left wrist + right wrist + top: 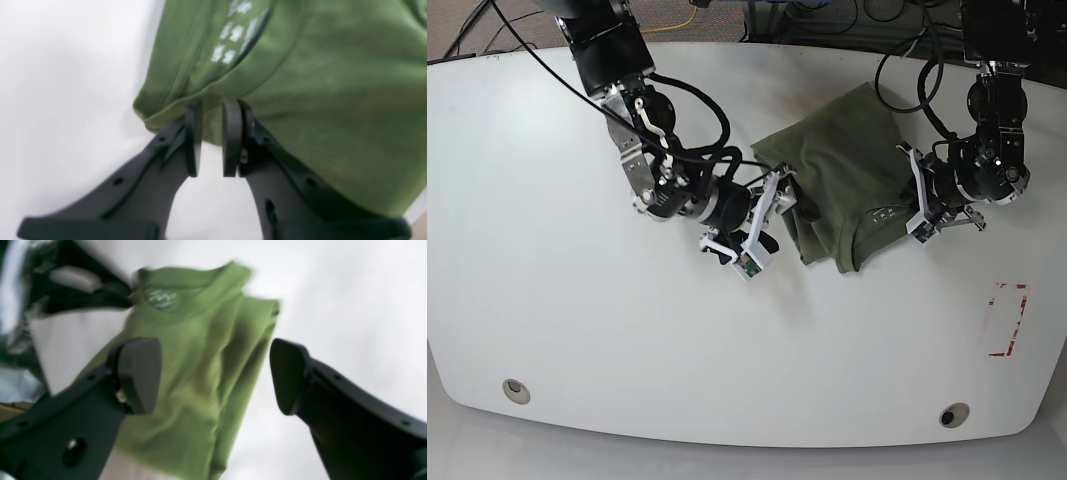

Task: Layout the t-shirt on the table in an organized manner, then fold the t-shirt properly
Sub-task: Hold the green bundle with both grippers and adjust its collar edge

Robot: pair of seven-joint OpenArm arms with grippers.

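The olive-green t-shirt (847,180) lies bunched and partly folded on the white table (577,300), right of centre. My left gripper (914,200) is at its collar end. In the left wrist view the left gripper (212,110) is nearly shut over the t-shirt's (333,100) edge just below the pale collar print (233,33). My right gripper (767,225) is open beside the shirt's opposite edge. In the right wrist view its jaws (215,373) stand wide apart and hold nothing, with the t-shirt (200,356) seen between them.
A red tape rectangle (1009,320) marks the table's right side. Two grommet holes (515,388) (954,414) sit near the front edge. Cables run along the back edge. The left arm (76,290) shows at the top left of the right wrist view.
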